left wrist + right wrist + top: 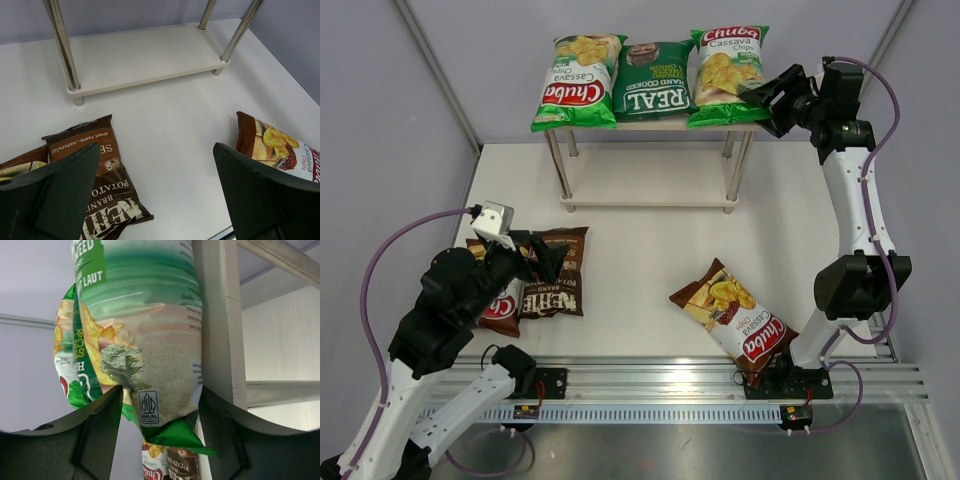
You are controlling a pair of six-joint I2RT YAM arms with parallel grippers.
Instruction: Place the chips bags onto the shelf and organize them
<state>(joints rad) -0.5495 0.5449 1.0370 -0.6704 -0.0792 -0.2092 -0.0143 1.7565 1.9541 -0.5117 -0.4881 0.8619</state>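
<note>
The shelf carries three chips bags on its top board: a light-green Chuba, a dark-green REAL and a second light-green Chuba. My right gripper is at that last bag's right end. In the right wrist view its fingers stand apart on either side of the bag's bottom corner, gripper open. My left gripper hovers open over the dark-brown Kettle bag, with nothing between its fingers. A brown Chuba lies partly under the left arm. Another brown Chuba lies near the right arm's base.
The shelf's lower board is bare between its metal legs. Grey walls close in the back and sides. An aluminium rail runs along the table's near edge.
</note>
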